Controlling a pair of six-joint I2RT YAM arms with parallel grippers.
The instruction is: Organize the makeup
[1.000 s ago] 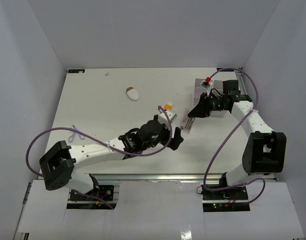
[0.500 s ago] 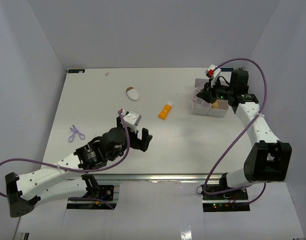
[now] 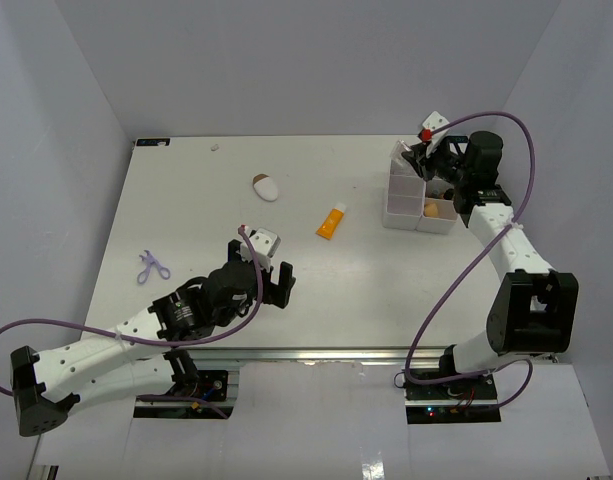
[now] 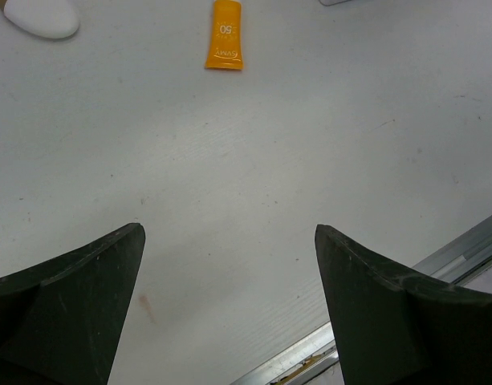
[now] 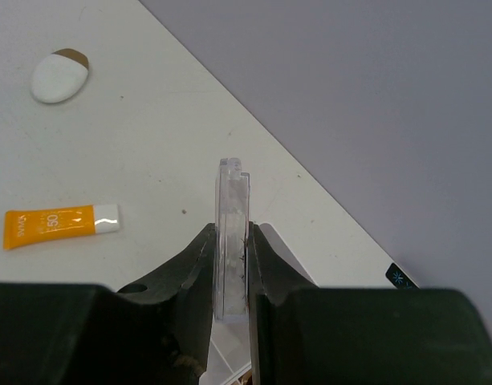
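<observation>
My right gripper [image 3: 418,160] is shut on a flat clear-pink palette [image 5: 232,192], held on edge above the far left part of the white box [image 3: 396,212]. A tan sponge [image 3: 430,208] lies in one compartment. The orange white-capped tube [image 3: 332,221] lies on the table left of the box and shows in both wrist views [image 4: 225,36] [image 5: 57,224]. The white-and-brown oval piece [image 3: 266,187] lies further left and back [image 5: 59,74] [image 4: 38,14]. My left gripper [image 3: 276,285] is open and empty over bare table near the front edge [image 4: 228,234].
A small purple object [image 3: 152,266] lies at the left of the table. The table's metal front edge [image 4: 366,321] runs just below my left gripper. Grey walls enclose the table on three sides.
My left arm has pulled back from the table's middle to the near left, gripper open. My right gripper has carried the palette from the middle right to above the white box.
</observation>
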